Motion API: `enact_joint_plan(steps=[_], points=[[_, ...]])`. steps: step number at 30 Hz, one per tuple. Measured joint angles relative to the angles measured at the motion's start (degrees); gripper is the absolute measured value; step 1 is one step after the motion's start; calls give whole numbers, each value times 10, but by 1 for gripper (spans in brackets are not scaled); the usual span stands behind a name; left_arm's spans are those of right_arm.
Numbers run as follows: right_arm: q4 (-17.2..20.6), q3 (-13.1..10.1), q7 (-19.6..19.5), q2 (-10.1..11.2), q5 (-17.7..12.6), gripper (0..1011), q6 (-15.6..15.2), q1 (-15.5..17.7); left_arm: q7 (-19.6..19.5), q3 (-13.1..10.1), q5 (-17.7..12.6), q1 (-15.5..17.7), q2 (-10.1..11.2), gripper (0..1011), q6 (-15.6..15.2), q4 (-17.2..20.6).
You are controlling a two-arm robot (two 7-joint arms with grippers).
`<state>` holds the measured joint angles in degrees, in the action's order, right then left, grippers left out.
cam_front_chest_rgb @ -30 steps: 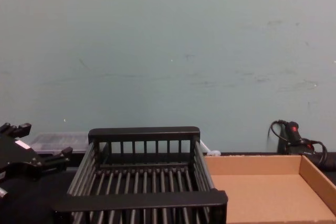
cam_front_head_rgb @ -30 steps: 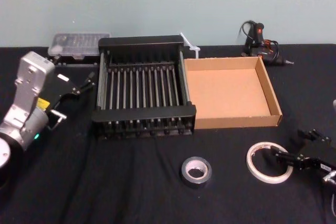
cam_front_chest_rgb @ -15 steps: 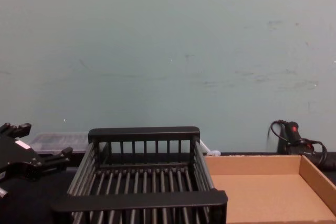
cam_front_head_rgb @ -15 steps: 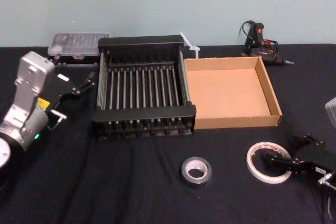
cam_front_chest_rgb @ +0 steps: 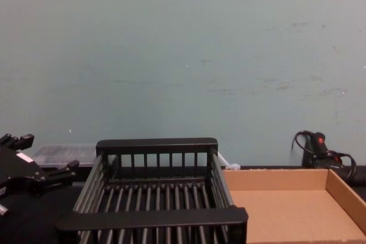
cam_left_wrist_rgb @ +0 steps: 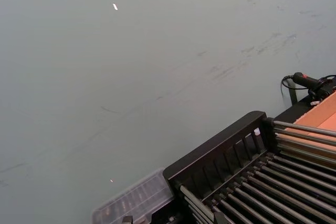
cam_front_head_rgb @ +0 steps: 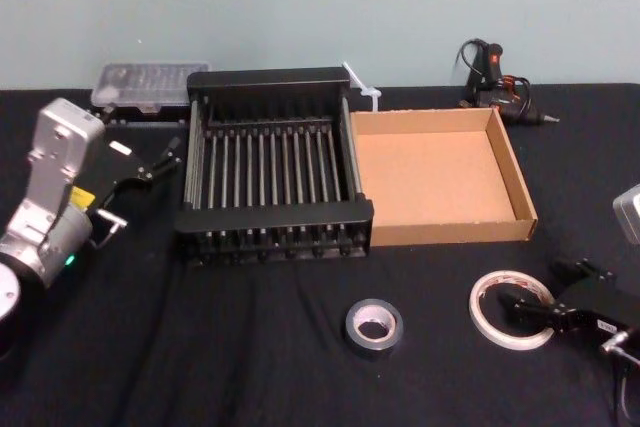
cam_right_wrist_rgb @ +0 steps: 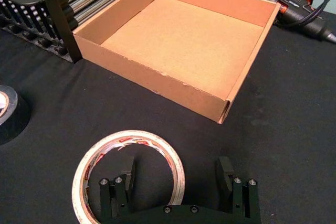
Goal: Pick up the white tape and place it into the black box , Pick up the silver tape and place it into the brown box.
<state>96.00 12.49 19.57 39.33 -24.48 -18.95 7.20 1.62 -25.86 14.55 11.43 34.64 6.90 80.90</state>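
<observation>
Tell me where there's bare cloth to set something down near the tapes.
Bare cloth lies in front of the black box, left of the silver tape, and between that roll and the white tape. It is crowded at the white tape, where the open right gripper straddles its rim.

Two rolls of tape: one white tape [cam_front_head_rgb: 511, 309], a wide thin ring, and one silver tape [cam_front_head_rgb: 374, 327], a small thick roll.

Two open containers side by side: one black box [cam_front_head_rgb: 273, 177] with slatted bars, one brown box [cam_front_head_rgb: 440, 176] of cardboard.

One clear plastic case [cam_front_head_rgb: 150, 82] at the back of the counter [cam_front_head_rgb: 250, 347], left of the black box.

One black corded tool [cam_front_head_rgb: 495, 77] at the back right.

One small white piece [cam_front_head_rgb: 362, 85] behind the black box's far corner; cannot tell what.

Two arms, each with one pincer: left pincer [cam_front_head_rgb: 150, 162], right pincer [cam_front_head_rgb: 540, 307].
</observation>
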Motion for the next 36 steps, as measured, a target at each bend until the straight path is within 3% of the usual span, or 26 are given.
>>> enact_joint_plan(steps=[36], points=[[-6, -3, 17, -5, 8, 1003, -7, -3, 0, 0, 0, 0, 0, 1001, 0, 0]])
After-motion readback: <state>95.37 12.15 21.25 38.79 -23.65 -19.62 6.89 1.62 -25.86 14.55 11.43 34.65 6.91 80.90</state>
